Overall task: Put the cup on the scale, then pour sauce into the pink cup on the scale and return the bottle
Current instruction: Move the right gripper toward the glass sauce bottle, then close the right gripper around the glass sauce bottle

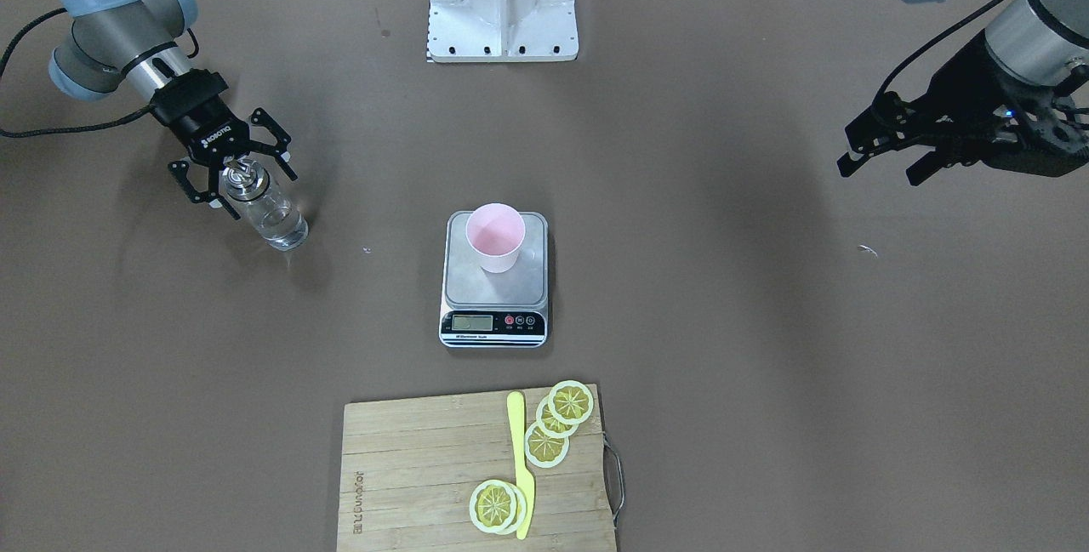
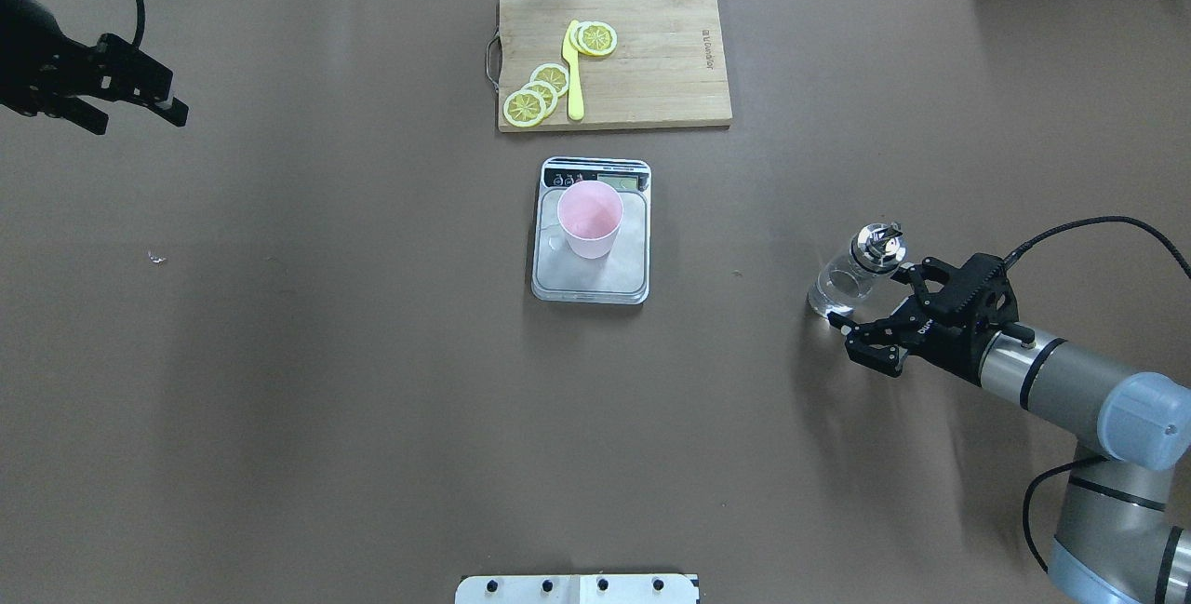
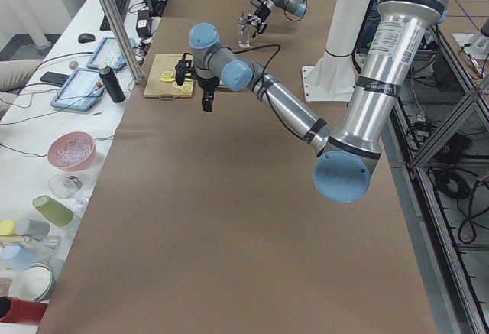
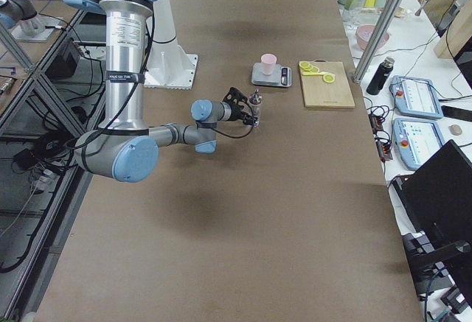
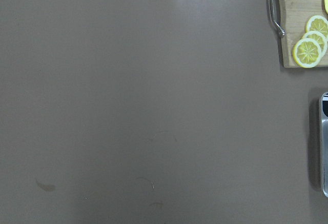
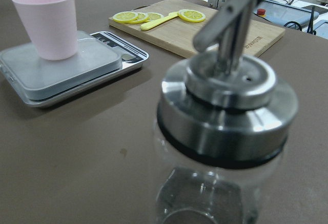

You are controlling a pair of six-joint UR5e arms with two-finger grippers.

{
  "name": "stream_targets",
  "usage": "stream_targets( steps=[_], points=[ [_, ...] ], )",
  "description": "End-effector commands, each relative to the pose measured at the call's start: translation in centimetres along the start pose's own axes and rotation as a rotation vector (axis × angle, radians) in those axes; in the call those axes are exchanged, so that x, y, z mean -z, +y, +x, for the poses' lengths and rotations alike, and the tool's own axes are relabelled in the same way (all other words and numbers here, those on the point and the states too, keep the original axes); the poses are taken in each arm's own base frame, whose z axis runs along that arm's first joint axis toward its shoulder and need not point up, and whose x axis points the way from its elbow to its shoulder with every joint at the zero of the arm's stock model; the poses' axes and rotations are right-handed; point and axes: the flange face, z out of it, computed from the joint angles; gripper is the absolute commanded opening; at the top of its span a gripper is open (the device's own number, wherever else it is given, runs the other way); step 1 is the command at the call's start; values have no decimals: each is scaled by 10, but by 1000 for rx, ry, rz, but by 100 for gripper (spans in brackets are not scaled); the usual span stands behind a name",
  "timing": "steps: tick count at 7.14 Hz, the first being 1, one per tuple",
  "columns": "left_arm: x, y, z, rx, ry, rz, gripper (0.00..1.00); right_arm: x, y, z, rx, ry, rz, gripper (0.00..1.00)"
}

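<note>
The cup (image 2: 589, 218) sits on the scale (image 2: 595, 283), dead centre, ready for the pour. At its 3 o'clock the right gripper (image 2: 872, 299) straddles the upright bottle (image 2: 849, 280), jaws spread, unclamped. The left gripper (image 2: 140, 115) hangs clear at 10 o'clock, spread and empty.

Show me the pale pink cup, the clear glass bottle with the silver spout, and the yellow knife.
pale-pink tapered cup (image 1: 495, 236): front-facing view, inside wall of its mouth.
clear glass bottle with silver spout cap (image 2: 847, 282): overhead view, glass body.
yellow plastic knife (image 2: 573, 73): overhead view, mid-length.
</note>
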Motion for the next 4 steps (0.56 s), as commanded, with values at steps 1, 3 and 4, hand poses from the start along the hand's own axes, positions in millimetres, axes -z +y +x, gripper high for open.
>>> stream_targets(
  steps=[1,3,4],
  points=[
    [0,0,0,-1,0,2,95,-11,2,-1,1,3,2,99],
    [0,-1,0,1,-3,1,95,-14,2,-3,-1,-6,6,99],
    [0,-1,0,1,-3,1,95,-14,6,0,0,-1,3,99]
  ],
)
